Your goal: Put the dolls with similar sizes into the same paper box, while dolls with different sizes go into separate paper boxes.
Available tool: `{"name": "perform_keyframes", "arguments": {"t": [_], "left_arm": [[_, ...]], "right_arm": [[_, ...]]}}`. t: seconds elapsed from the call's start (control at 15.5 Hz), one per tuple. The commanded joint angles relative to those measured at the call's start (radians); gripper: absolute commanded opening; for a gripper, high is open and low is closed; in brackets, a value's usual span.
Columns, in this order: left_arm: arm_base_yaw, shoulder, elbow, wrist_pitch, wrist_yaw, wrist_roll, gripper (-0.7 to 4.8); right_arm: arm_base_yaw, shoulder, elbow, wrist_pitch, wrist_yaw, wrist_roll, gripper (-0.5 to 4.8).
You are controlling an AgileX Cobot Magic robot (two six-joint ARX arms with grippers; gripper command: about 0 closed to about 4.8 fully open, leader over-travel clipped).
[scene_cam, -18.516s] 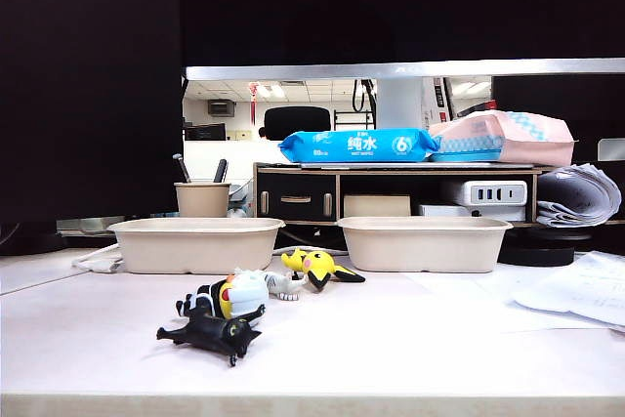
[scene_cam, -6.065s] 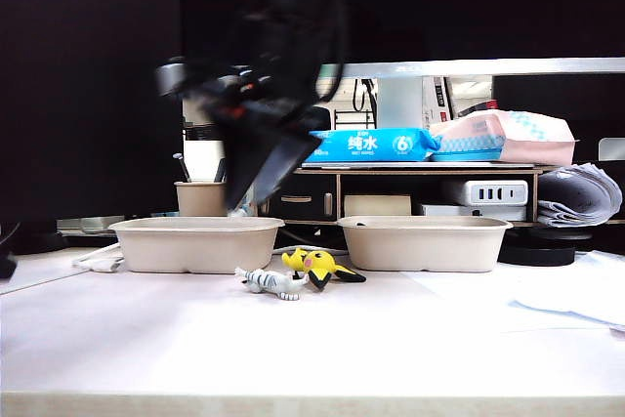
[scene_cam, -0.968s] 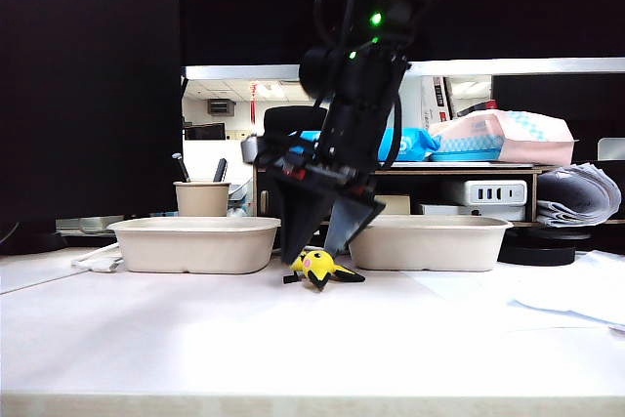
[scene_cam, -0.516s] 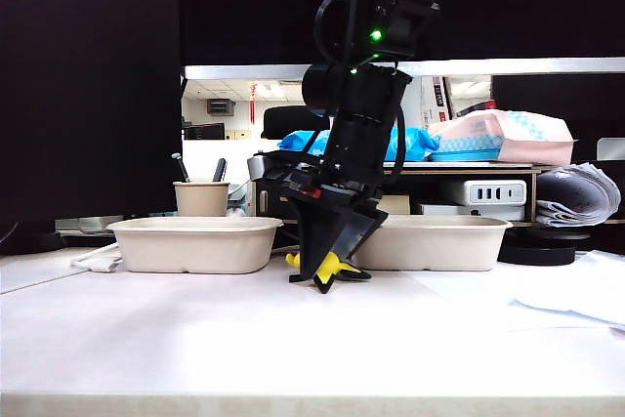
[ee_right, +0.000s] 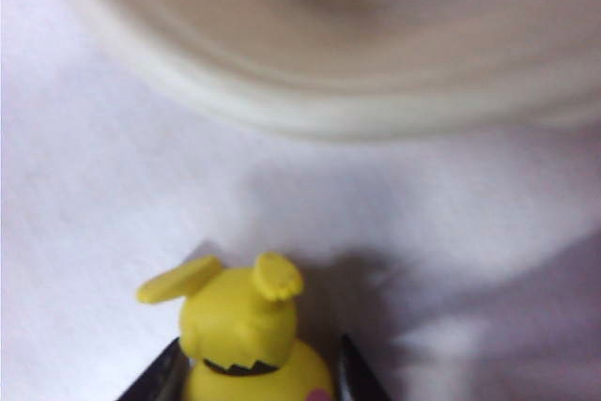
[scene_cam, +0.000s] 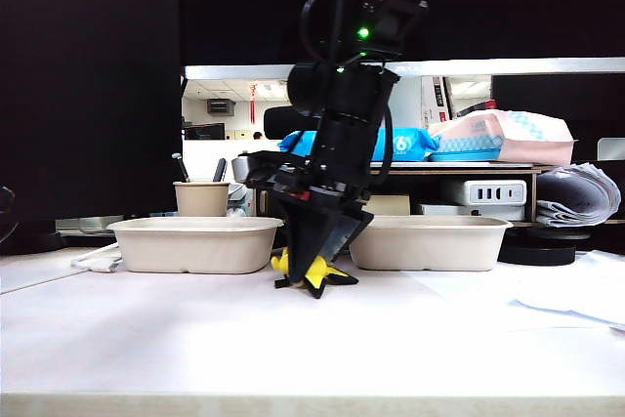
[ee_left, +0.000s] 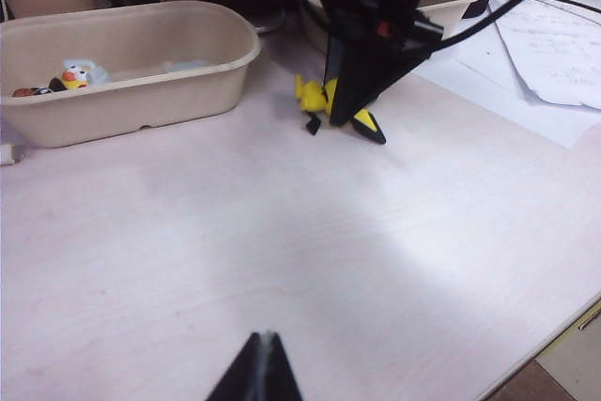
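Note:
A yellow-and-black doll (scene_cam: 317, 268) lies on the white table between the two paper boxes, the left box (scene_cam: 195, 244) and the right box (scene_cam: 430, 243). My right gripper (scene_cam: 311, 275) points down over it, its fingers pressed on both sides of the doll (ee_right: 246, 321). In the right wrist view a box rim (ee_right: 376, 110) curves close behind. The left wrist view shows that doll (ee_left: 310, 96) under the right gripper (ee_left: 349, 110). It also shows a pale-blue doll (ee_left: 80, 73) and a dark one (ee_left: 33, 92) inside the left box (ee_left: 141, 91). My left gripper (ee_left: 266, 337) hangs shut over bare table, out of the exterior view.
A beige cup with pens (scene_cam: 202, 199) stands behind the left box. A dark shelf carries wipe packs (scene_cam: 361, 145) at the back. Loose papers (scene_cam: 576, 290) lie at the right. The table's front edge (ee_left: 554, 331) runs near the left gripper.
The right gripper's jaws have closed onto the yellow doll. The gripper has moved far left to the doll, which has shifted slightly left.

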Motion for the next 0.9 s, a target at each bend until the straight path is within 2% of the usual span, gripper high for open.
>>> {"name": "perform_keyframes", "arguments": {"t": [0.06, 0.32, 0.45, 0.52, 0.71, 0.9], "left_arm": [[0.0, -0.019, 0.001, 0.008, 0.003, 0.001, -0.05], [0.009, -0.088, 0.001, 0.008, 0.003, 0.001, -0.05], [0.048, -0.121, 0.001, 0.008, 0.003, 0.001, -0.05], [0.072, -0.135, 0.001, 0.008, 0.003, 0.001, -0.05], [0.138, -0.147, 0.001, 0.009, 0.003, 0.001, -0.05], [0.179, -0.147, 0.001, 0.009, 0.003, 0.001, -0.05]], "right_arm": [[0.005, -0.003, 0.003, 0.003, -0.009, 0.031, 1.69], [0.005, -0.015, 0.004, 0.007, -0.091, 0.088, 1.69], [0.01, -0.024, 0.005, 0.042, -0.237, 0.137, 1.69], [0.011, -0.024, 0.01, 0.055, -0.279, 0.15, 1.69], [0.035, -0.028, 0.016, 0.152, -0.323, 0.196, 1.69], [0.054, -0.028, 0.024, 0.258, -0.324, 0.219, 1.69]]}}
